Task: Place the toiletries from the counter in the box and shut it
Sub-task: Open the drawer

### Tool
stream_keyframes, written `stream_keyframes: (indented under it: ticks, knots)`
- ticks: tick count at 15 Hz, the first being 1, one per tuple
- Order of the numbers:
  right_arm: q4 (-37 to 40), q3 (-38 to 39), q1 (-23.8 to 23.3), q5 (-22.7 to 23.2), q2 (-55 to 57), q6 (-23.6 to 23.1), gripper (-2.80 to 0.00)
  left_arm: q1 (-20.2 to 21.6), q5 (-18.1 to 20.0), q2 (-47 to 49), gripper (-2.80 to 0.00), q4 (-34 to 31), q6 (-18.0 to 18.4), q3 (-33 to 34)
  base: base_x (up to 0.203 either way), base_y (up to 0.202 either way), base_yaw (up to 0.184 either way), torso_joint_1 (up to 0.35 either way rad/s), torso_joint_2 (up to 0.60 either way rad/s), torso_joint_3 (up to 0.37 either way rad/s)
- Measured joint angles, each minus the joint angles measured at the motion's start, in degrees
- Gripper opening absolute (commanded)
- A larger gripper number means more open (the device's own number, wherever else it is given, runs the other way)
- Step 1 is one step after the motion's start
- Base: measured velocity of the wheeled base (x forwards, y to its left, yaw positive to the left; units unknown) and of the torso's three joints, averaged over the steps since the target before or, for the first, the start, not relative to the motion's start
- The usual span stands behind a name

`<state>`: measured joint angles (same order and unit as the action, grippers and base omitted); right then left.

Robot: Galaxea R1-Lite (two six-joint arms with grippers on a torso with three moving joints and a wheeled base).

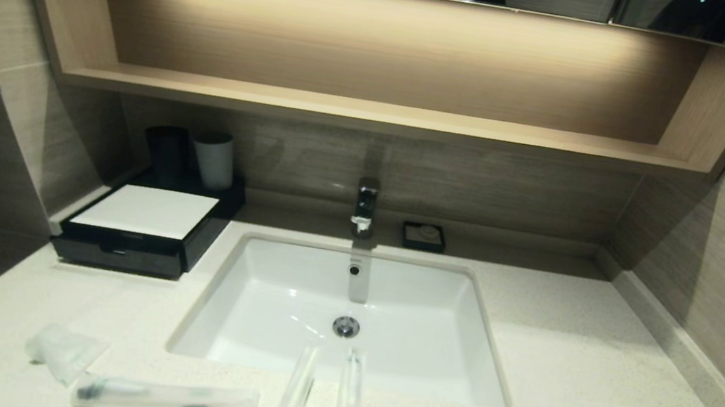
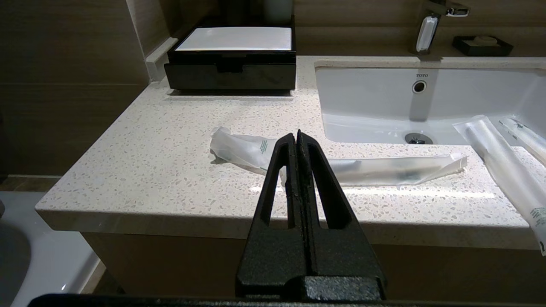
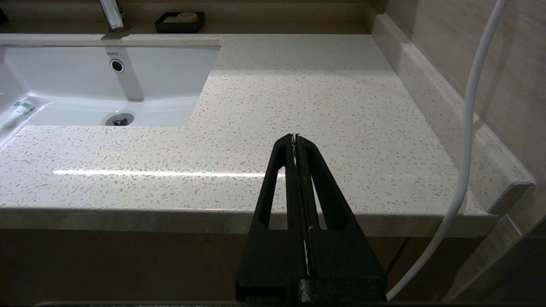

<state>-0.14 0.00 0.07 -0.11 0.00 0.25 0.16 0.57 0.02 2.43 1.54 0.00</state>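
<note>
At the counter edge, sleeves overhang the sink.

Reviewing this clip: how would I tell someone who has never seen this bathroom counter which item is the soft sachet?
Start at the white sink basin and move along the counter toward its front left corner. There the sachet lies beside the end of a long clear sleeve. Unlike the three slim sleeves, it is short, crumpled, soft and milky white.
</note>
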Motion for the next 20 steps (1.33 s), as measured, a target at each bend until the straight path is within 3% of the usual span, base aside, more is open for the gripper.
stream_keyframes:
  ticks: [20]
  knots:
    - [0.0,0.0,0.0,0.0,0.0,0.0,-2.80,0.0,-0.2,0.0,-2.80,0.0,0.1,0.0,0.000,0.000,0.000,0.000,0.00,0.000]
